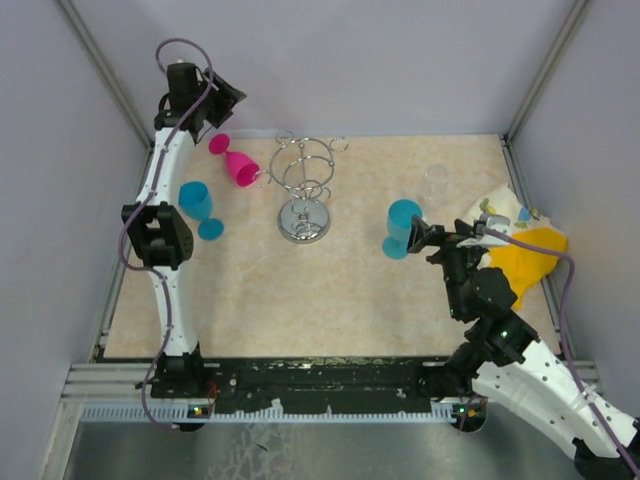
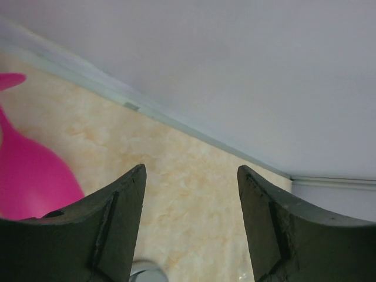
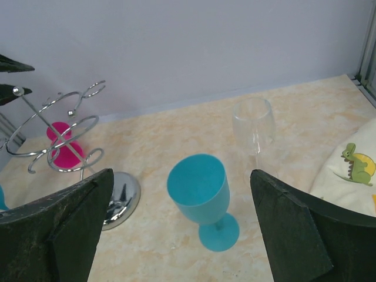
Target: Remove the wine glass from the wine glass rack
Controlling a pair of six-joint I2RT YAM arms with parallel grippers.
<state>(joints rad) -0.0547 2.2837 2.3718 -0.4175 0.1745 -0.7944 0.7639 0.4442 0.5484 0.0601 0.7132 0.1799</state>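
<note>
The silvery wire wine glass rack [image 1: 303, 190] stands on its round shiny base at the back middle of the table; it also shows in the right wrist view [image 3: 59, 132]. A pink wine glass [image 1: 238, 166] lies tilted at the rack's left side, bowl toward a loop arm; I cannot tell whether it rests on the rack. It shows in the left wrist view [image 2: 29, 179]. My left gripper [image 1: 233, 100] is open and empty above and behind it. My right gripper [image 1: 416, 237] is open, in front and to the right of an upright blue wine glass [image 3: 200, 191] that stands on the table.
A second blue glass [image 1: 197, 206] stands left of the rack beside my left arm. A clear wine glass [image 3: 254, 126] stands at the back right. A yellow and white cloth [image 1: 522, 250] lies at the right edge. Walls close the back and sides.
</note>
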